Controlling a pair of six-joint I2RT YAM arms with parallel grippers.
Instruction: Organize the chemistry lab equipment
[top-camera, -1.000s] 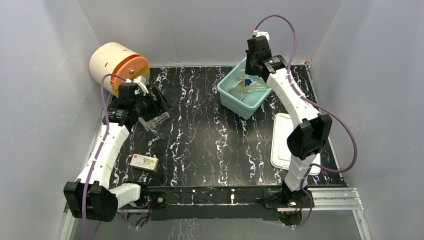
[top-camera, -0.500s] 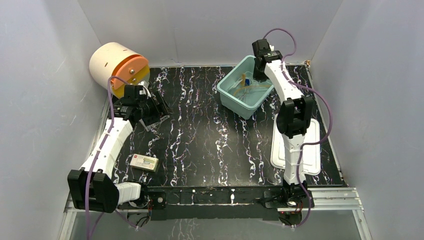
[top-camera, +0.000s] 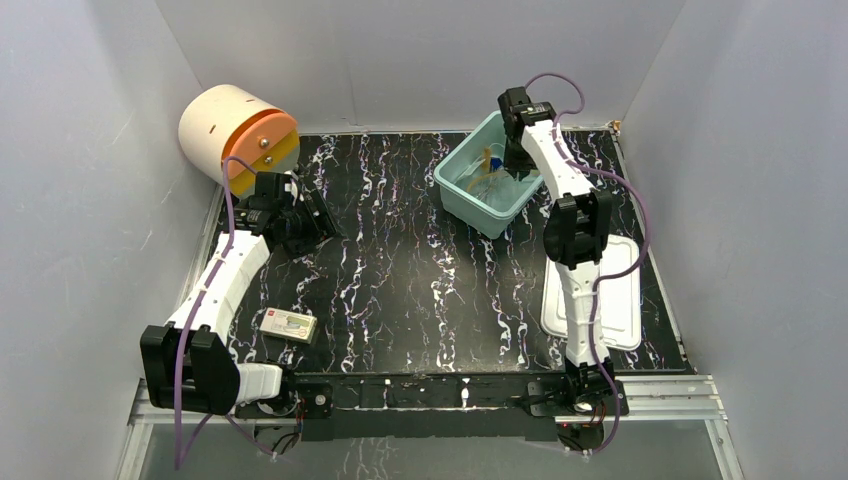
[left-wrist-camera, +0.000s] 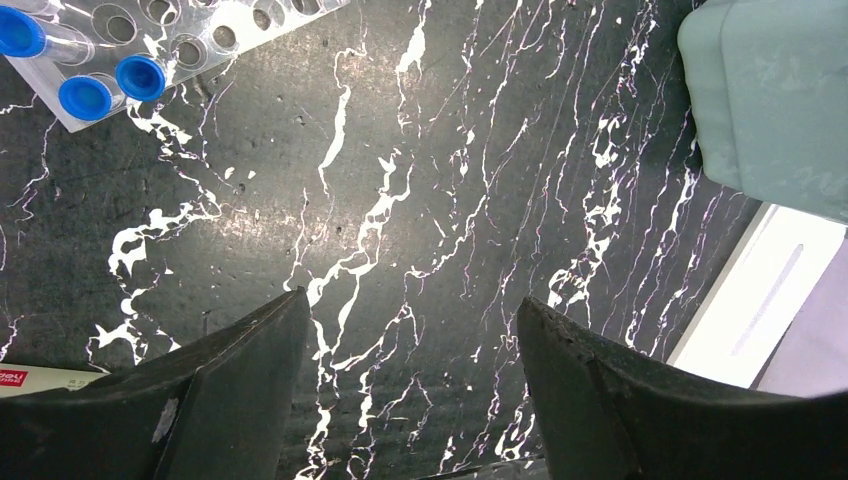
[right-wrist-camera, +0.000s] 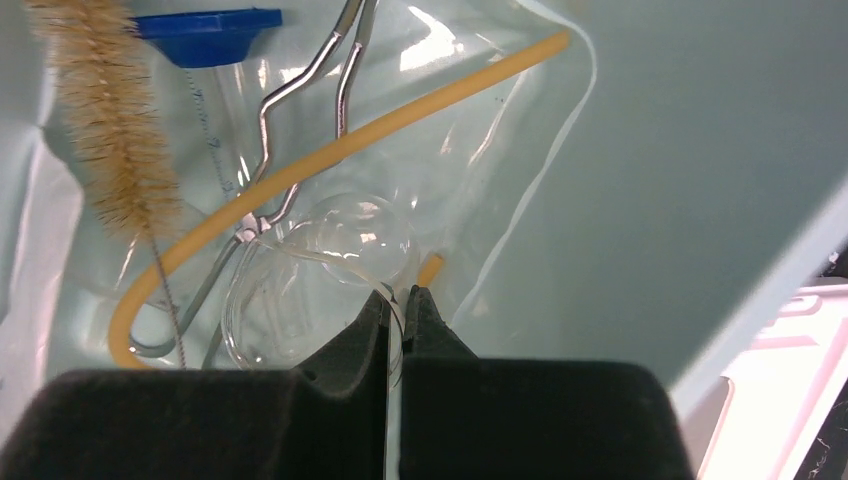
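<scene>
My right gripper (right-wrist-camera: 400, 295) is down inside the teal tub (top-camera: 470, 200), shut on the thin rim of a clear glass vessel (right-wrist-camera: 290, 300). In the tub beside it lie a bristle brush (right-wrist-camera: 110, 130), a long tan rubber tube (right-wrist-camera: 330, 155), metal tongs (right-wrist-camera: 300, 90) and a blue-based clear piece (right-wrist-camera: 210, 22). My left gripper (left-wrist-camera: 410, 320) is open and empty, hovering over the black table. A clear rack (left-wrist-camera: 200, 40) with blue-capped tubes (left-wrist-camera: 85, 95) lies just beyond it. A white packet (top-camera: 290, 324) with a red end lies near the left front.
A cream drum with an orange face (top-camera: 235, 135) lies at the back left. The flat white slotted lid (top-camera: 620, 300) lies beneath the right arm. The tub's corner (left-wrist-camera: 780, 100) and the lid (left-wrist-camera: 760, 300) show in the left wrist view. Grey walls enclose the table.
My right gripper has come down from above the tub's back edge into the tub. My left gripper has come down slightly.
</scene>
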